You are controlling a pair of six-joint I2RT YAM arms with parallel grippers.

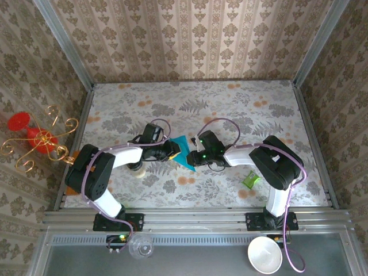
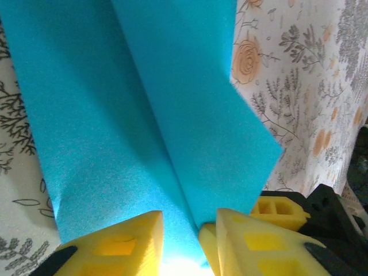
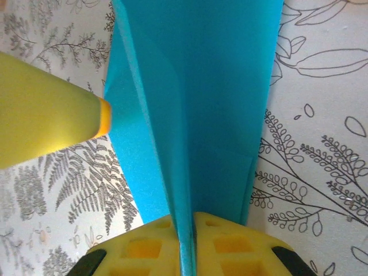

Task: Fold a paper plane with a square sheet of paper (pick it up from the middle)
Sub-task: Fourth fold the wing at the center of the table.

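Mostly masked by both grippers at mid-table, the paper plane (image 1: 183, 150) is showing as a teal wedge from above; the right gripper (image 3: 184, 223) is pinching its centre ridge, jaws pressed together; the left gripper (image 2: 188, 223) is straddling the fold, jaws slightly spread; a blurred yellow, orange-tipped shape (image 3: 52, 121) is defying identification; the floral table (image 1: 230, 109) is stretching wide on the far side; a green wrapper (image 1: 250, 179) is lying near right.
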